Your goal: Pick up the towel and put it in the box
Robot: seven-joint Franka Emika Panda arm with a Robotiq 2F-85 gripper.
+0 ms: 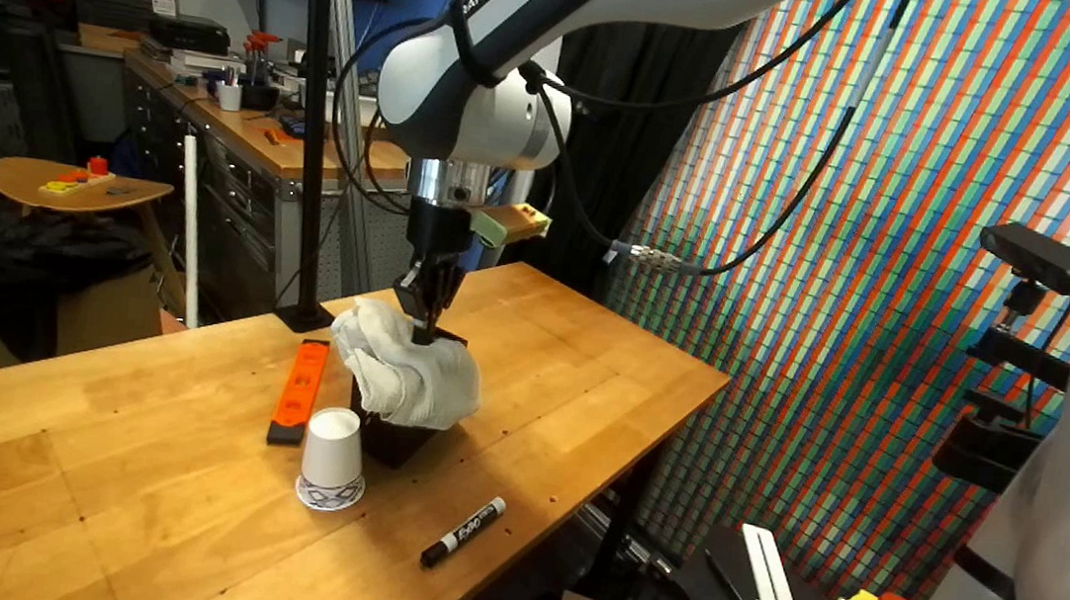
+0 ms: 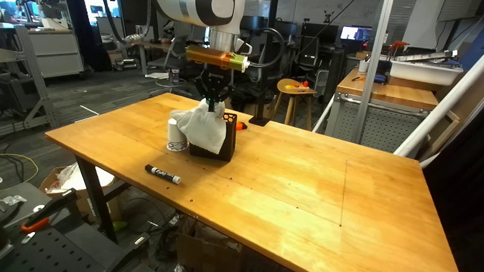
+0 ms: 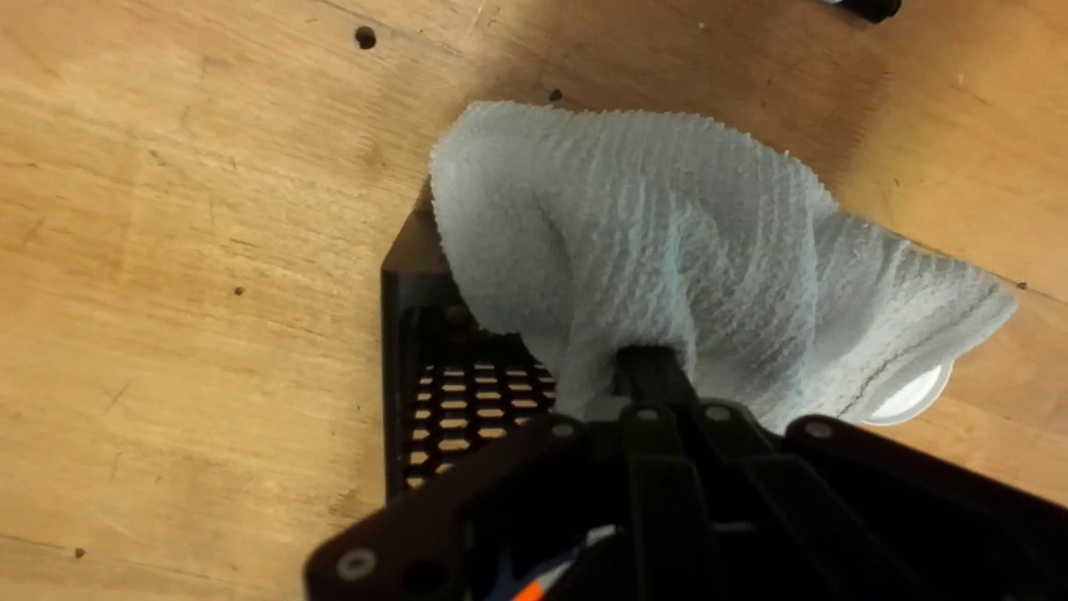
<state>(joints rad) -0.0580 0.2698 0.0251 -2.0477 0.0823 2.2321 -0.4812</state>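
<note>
Wooden table, towel below end effector, apparently pinched

In the wrist view we find part of the box and most of the cup hidden by the towel, the marker cut off above.

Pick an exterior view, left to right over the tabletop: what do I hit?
In an exterior view, by their middles: orange bar → white cup → towel → marker. Left out: black box and gripper, both overlapping the towel there.
</note>
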